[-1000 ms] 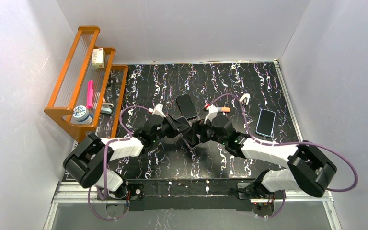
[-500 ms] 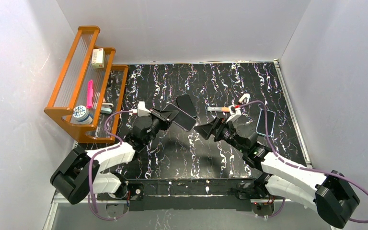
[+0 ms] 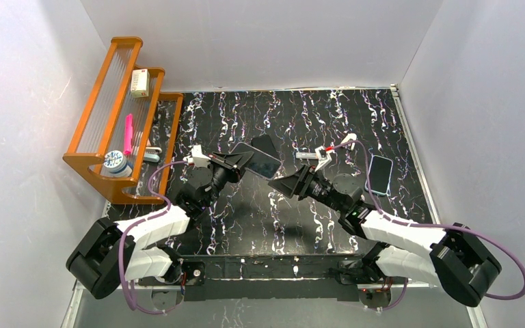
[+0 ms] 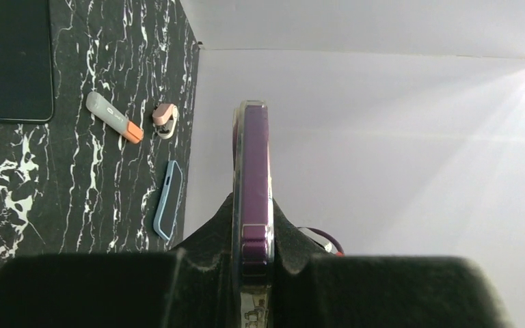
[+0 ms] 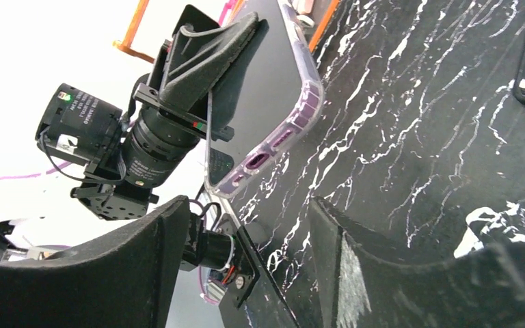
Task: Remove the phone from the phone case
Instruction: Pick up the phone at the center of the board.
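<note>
The phone in its clear case [image 3: 256, 160] is held up off the table, tilted, by my left gripper [image 3: 238, 162], which is shut on one long side. In the left wrist view the purple phone edge [image 4: 253, 164] stands upright between the fingers [image 4: 213, 236], with the clear case rim along its left side. My right gripper [image 3: 284, 184] is open and empty, just right of the phone and apart from it. In the right wrist view the cased phone [image 5: 263, 102] hangs ahead of my open right gripper [image 5: 246, 256], its port end nearest.
A bare black phone [image 3: 268, 143] lies on the marbled table behind the held one. A blue-cased phone [image 3: 381, 175] lies at the right. A grey-and-orange marker [image 4: 113, 126] and a small white clip [image 3: 348, 140] lie between them. An orange rack [image 3: 119, 102] stands at the far left.
Both grippers were together around the phone at the table's middle. The left one has lifted and tilted the phone; the right one has let go and sits apart to the right, open.
</note>
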Motion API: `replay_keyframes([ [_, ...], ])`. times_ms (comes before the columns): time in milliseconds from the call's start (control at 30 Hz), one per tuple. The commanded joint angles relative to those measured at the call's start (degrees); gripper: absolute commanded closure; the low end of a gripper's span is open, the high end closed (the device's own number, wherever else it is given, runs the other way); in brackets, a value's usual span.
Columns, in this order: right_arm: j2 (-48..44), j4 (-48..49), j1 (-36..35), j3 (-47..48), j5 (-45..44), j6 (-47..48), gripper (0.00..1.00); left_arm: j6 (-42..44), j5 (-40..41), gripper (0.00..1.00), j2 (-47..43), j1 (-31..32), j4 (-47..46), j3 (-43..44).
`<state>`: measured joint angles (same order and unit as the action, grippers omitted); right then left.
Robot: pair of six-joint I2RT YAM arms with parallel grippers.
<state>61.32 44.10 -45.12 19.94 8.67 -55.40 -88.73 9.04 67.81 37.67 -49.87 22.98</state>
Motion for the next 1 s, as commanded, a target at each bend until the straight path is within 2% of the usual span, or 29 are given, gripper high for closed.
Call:
replay_keyframes([
  [0, 1.4, 9.1, 0.0, 3.3, 3.0, -0.9, 0.31, -2.1, 1.2, 1.00, -2.5, 0.6, -5.0, 1.5],
  [333, 4.1, 14.4, 0.5, 3.9, 3.7, -1.5, 0.46, -3.1, -0.6, 1.00, -2.0, 1.0, -5.8, 1.8],
  [633, 6.1, 16.9, 1.4, 4.2, 8.2, 2.9, 0.84, -4.5, -3.5, 1.00, -1.3, 0.9, -5.8, 2.0],
  [767, 6.4, 17.0, 2.4, 5.1, 13.1, 8.1, 0.97, -5.8, -6.0, 1.00, 0.3, 1.0, -5.8, 2.6],
  [967, 6.9, 13.7, 3.2, 8.4, 19.9, 17.6, 0.99, -5.8, -9.0, 1.00, 1.9, 1.0, -5.6, 3.7],
])
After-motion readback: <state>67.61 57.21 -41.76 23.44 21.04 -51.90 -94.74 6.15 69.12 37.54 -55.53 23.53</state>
